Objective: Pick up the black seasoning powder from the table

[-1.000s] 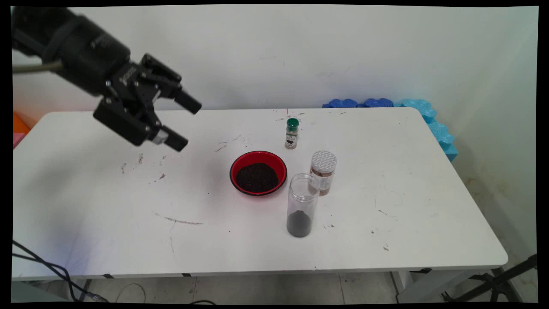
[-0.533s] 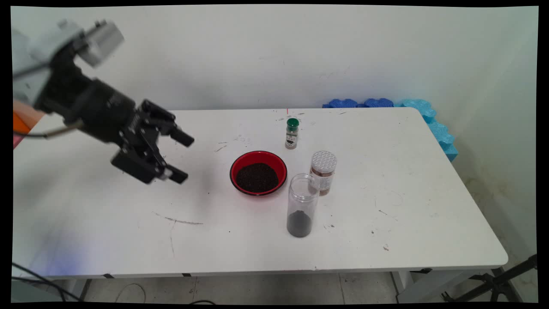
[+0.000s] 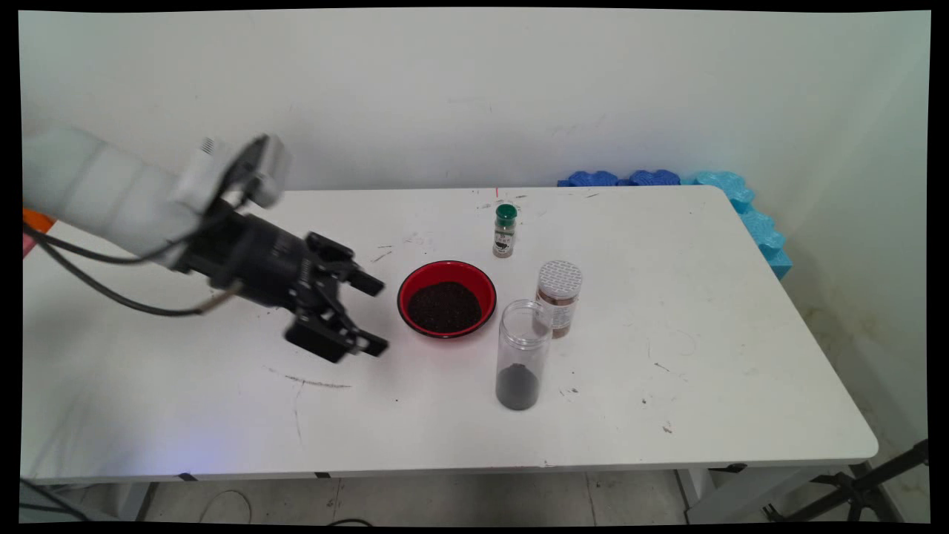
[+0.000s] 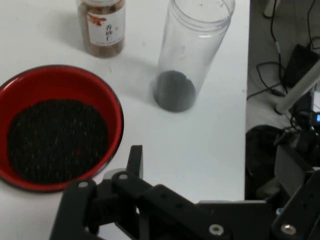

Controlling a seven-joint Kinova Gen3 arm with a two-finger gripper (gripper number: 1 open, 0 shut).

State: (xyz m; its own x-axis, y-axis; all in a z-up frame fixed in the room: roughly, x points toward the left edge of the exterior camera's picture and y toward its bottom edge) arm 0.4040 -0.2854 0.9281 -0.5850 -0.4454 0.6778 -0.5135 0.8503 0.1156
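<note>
- Gripper (image 3: 374,314) is hovering low over the bench (image 3: 704,386), just left of the red bowl (image 3: 447,298); fingers (image 3: 366,282) are standing wide apart and holding nothing.
- Bowl is sitting near the bench's middle, filled with dark grains, its rim just beyond the fingertips.
- Risk: with the hand this low and this near, a sideways drift could be clipping the bowl's rim, shoving or tipping it and scattering grains.
- Risk: the tall clear jar (image 3: 522,354), open-topped with a little dark fill, is standing just right of the bowl; a pushed bowl could be knocking it over.
- Brown spice jar (image 3: 558,297) is standing just behind the clear jar, likely to be going down with it.
- Main view is showing the small green-capped bottle (image 3: 504,231) behind the bowl, absent from the hand view.
- Hand view is showing the brown jar's label (image 4: 106,26) and the bench's edge beyond the clear jar (image 4: 192,52), with floor clutter past it.
</note>
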